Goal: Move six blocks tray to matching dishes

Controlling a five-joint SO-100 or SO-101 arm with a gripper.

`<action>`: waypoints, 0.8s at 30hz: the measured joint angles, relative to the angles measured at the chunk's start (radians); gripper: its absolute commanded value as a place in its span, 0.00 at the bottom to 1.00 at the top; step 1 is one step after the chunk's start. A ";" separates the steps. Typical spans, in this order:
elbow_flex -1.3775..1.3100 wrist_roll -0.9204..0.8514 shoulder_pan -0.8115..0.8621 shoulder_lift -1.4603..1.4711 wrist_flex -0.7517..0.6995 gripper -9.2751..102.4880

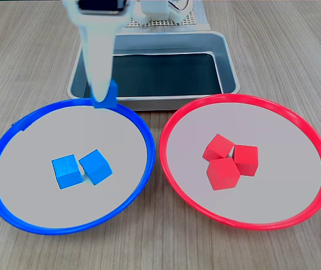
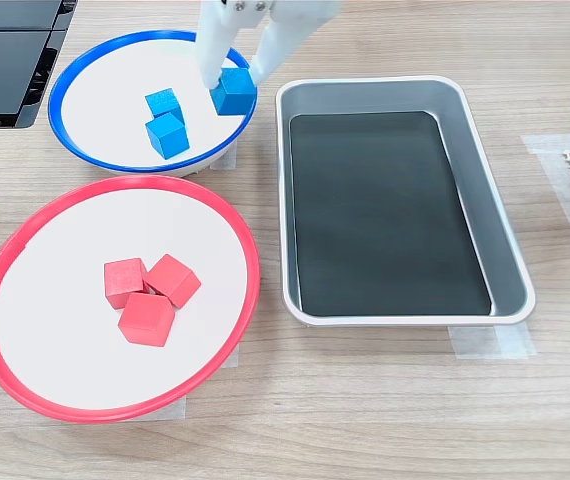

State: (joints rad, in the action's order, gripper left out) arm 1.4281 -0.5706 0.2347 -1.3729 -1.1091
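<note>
My arm is white plastic with black parts. In a fixed view, the gripper [image 1: 101, 95] ends in a long, smooth finger [image 1: 97, 56] tapering to a blunt tip, with a black block at its top, toward twelve o'clock. Behind it sits the white base [image 1: 160, 14] on a perforated pad. In another fixed view, two slim white fingers [image 2: 215, 45] show.
</note>
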 measured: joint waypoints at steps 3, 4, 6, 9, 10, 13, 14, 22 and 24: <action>-0.037 -0.008 -0.011 0.083 0.112 0.08; -0.038 -0.011 -0.008 0.091 0.126 0.08; -0.041 -0.028 0.009 0.101 0.149 0.21; -0.041 -0.046 0.008 0.101 0.141 0.24; -0.038 -0.046 0.017 0.100 0.129 0.25; -0.020 -0.048 0.031 0.075 0.106 0.19; -0.005 -0.049 0.021 0.055 0.103 0.12; 0.247 0.084 -0.011 -0.232 0.146 0.08; 0.379 0.222 -0.043 -0.365 0.201 0.08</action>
State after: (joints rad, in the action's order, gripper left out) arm 1.8070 -0.3482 0.1917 -1.7380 -0.9081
